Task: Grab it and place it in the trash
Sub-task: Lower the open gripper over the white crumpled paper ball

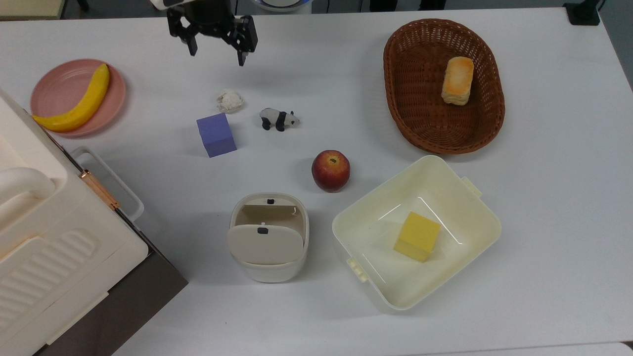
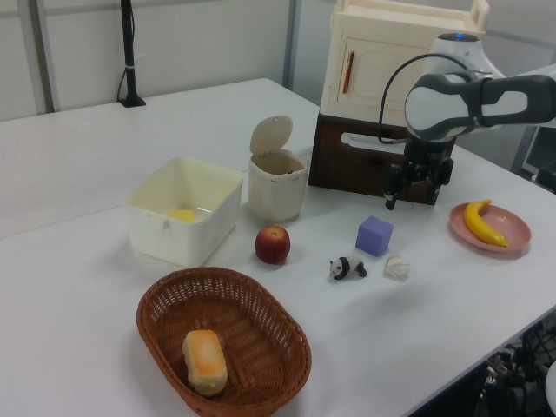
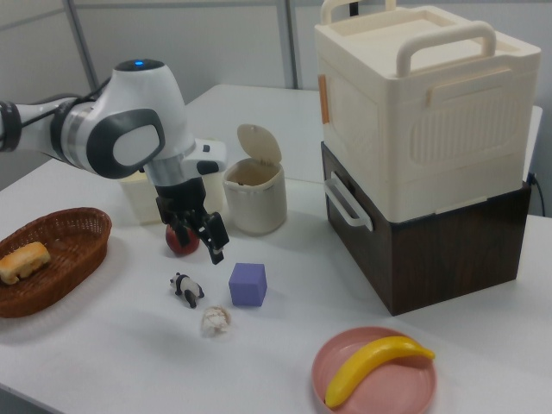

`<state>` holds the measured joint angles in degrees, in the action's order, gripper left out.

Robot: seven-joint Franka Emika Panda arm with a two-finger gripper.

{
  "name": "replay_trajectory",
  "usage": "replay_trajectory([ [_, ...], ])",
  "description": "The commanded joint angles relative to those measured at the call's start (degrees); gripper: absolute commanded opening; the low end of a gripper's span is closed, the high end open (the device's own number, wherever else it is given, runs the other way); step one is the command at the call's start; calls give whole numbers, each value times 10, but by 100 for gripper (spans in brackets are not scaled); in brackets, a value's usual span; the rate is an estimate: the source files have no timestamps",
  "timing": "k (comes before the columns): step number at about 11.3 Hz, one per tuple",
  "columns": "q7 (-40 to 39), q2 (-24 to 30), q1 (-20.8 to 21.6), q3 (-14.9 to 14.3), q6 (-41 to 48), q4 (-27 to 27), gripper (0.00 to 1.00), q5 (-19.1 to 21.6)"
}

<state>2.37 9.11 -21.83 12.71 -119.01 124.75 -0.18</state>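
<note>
Bare table rings the paper wad (image 1: 230,101), save the purple cube (image 1: 216,134) and panda figurine (image 1: 279,119) close by.
</note>
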Motion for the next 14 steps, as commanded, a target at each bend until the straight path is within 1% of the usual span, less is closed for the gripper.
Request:
replay_trajectory([
  [1, -7, -25, -8, 6, -31, 1, 100, -2],
  [4, -6, -47, -8, 6, -39, 0, 100, -7],
  [7, -6, -50, -7, 4, -39, 6, 100, -18],
  [10, -4, -56, -7, 4, -90, 43, 100, -18],
  [14, -3, -79, -5, 3, -93, 39, 100, -19],
])
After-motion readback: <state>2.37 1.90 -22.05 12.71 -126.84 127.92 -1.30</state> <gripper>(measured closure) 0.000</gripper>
